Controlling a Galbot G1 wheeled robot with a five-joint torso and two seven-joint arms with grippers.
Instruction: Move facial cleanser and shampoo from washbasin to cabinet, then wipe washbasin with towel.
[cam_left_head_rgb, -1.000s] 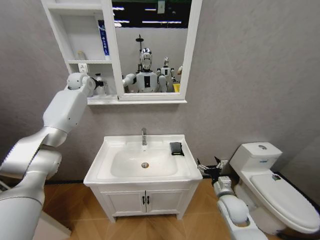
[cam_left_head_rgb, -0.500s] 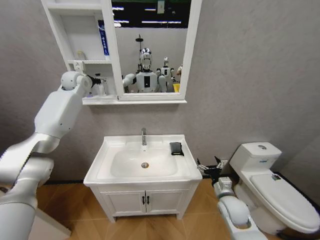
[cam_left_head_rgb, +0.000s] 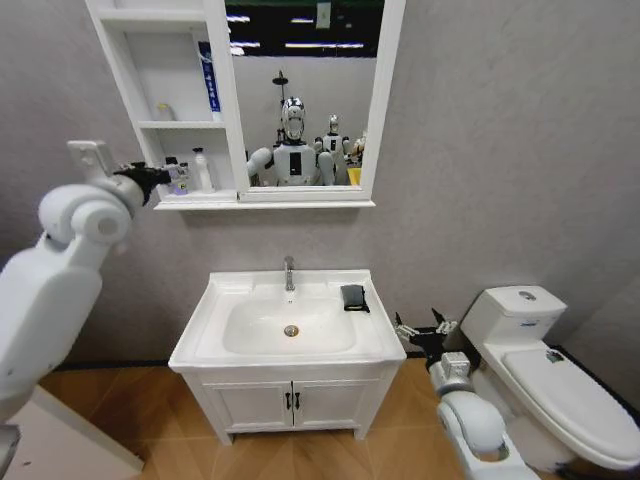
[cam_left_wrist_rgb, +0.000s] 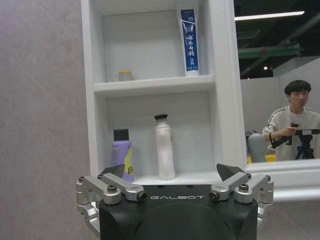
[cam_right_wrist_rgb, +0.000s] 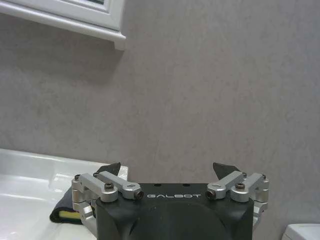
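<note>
The white cabinet (cam_left_head_rgb: 170, 125) hangs left of the mirror. On its lowest shelf stand a purple bottle (cam_left_head_rgb: 176, 177) (cam_left_wrist_rgb: 122, 156) and a white bottle with a black cap (cam_left_head_rgb: 202, 170) (cam_left_wrist_rgb: 164, 147); I cannot tell which is the shampoo and which the facial cleanser. My left gripper (cam_left_head_rgb: 150, 178) (cam_left_wrist_rgb: 172, 171) hangs open and empty a little in front of that shelf. The dark folded towel (cam_left_head_rgb: 352, 296) (cam_right_wrist_rgb: 64, 212) lies on the right rim of the washbasin (cam_left_head_rgb: 215, 305) (cam_right_wrist_rgb: 25, 172). My right gripper (cam_left_head_rgb: 425, 335) (cam_right_wrist_rgb: 168, 169) is open and empty, low beside the basin's right edge.
A blue tube (cam_left_head_rgb: 209, 82) (cam_left_wrist_rgb: 189, 42) and a small jar (cam_left_head_rgb: 162, 110) (cam_left_wrist_rgb: 125, 75) sit on the middle shelf. The chrome tap (cam_left_head_rgb: 289, 272) stands behind the bowl. A white toilet (cam_left_head_rgb: 555, 370) is at the right, and a two-door vanity (cam_left_head_rgb: 290, 402) sits under the basin.
My left arm has drawn back from the lowest cabinet shelf, out to the left and nearer the camera, its gripper empty. The right arm has risen a little.
</note>
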